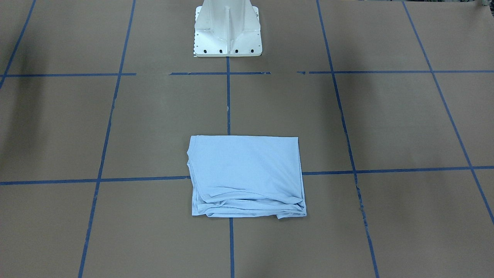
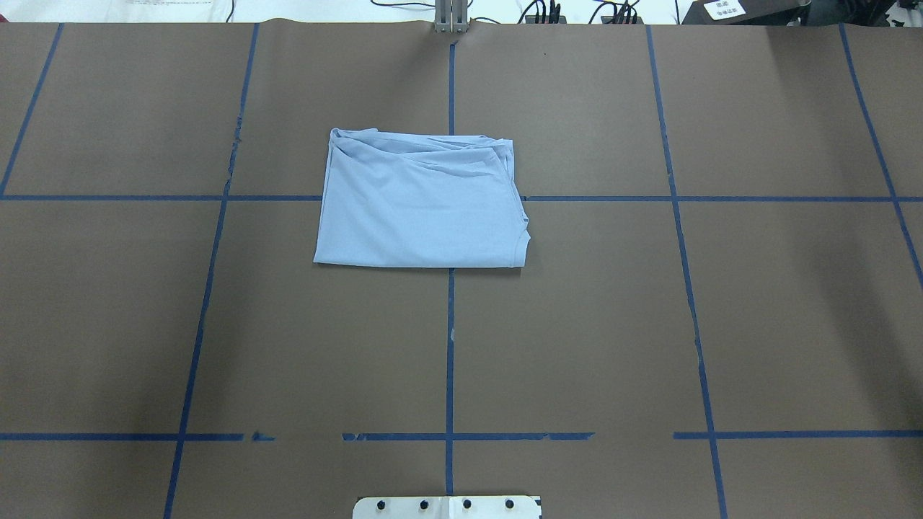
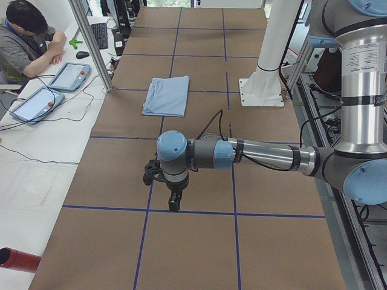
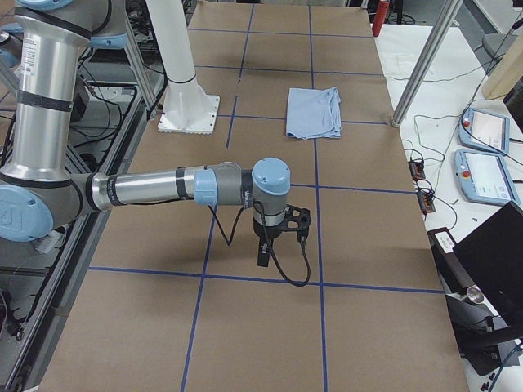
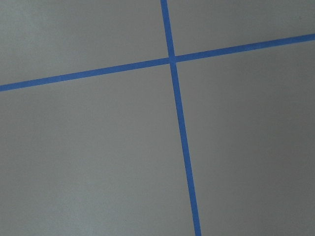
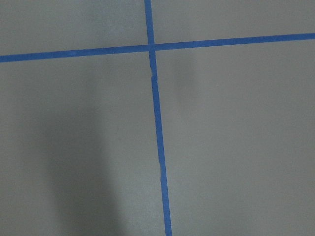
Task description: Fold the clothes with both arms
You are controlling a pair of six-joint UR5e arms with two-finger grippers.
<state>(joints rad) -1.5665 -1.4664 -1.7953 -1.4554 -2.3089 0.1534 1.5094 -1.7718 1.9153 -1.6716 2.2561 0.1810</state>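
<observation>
The shirt [image 2: 422,202] lies folded into a flat rectangle on the bench [image 2: 757,324], midway between the two ends and nearer the far edge than my base, with its stacked layer edges toward that far edge. My left tool [image 3: 174,202] hangs pointing down over the bench's left end, and my right tool [image 4: 263,253] does so over the right end. Both are well apart from the shirt. Both are wide open.

The T-shirt [image 1: 246,173] lies folded, apparently in layers, on the table [image 1: 389,123].
</observation>
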